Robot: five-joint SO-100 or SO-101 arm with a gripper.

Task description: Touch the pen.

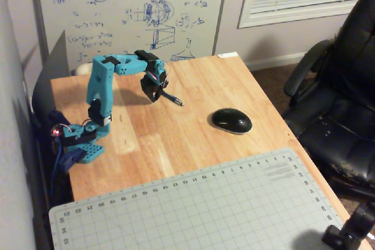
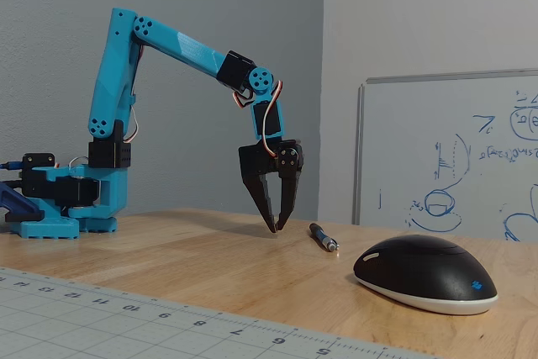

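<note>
The pen (image 1: 174, 100) is a thin dark stick with a small silvery tip, lying on the wooden table (image 1: 176, 139) left of the black mouse (image 1: 231, 120). In the low fixed view the pen (image 2: 324, 237) lies just right of my gripper (image 2: 275, 228), which points down with its black fingertips together, low over the table (image 2: 210, 258) and holding nothing. From the high fixed view my gripper (image 1: 154, 96) covers the pen's far end. The fingers do not touch the pen.
The glossy black mouse (image 2: 424, 273) sits right of the pen. A grey cutting mat (image 1: 205, 209) covers the table's near part. A black office chair (image 1: 340, 103) stands at the right, a whiteboard (image 1: 129, 10) behind the table, and the blue arm base (image 1: 82, 144) at the left edge.
</note>
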